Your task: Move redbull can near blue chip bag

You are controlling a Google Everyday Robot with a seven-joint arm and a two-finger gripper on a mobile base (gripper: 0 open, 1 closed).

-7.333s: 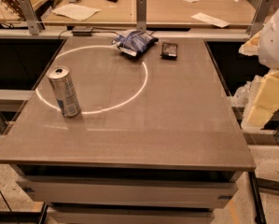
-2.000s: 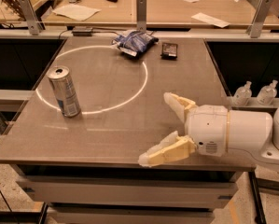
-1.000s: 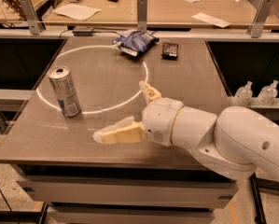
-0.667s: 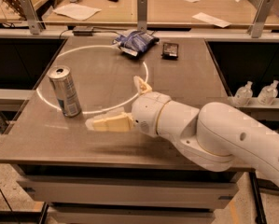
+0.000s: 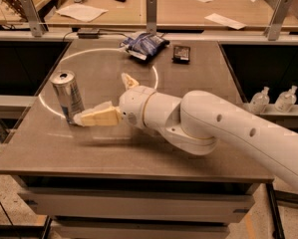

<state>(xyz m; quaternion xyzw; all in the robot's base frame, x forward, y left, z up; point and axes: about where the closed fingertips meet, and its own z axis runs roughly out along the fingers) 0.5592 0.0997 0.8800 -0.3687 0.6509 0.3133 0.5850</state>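
Here, the gripper was spread wide and gripped nothing; one fingertip lay at the lower part of the upright redbull can. The blue chip bag lay well apart, at the far edge of the table.

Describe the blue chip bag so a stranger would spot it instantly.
Look to the far edge of the table, at the far side of the white light ring, well away from the open gripper beside the redbull can. The blue chip bag lies there: crumpled blue-and-white foil, unlike the small flat dark rectangle next to it.
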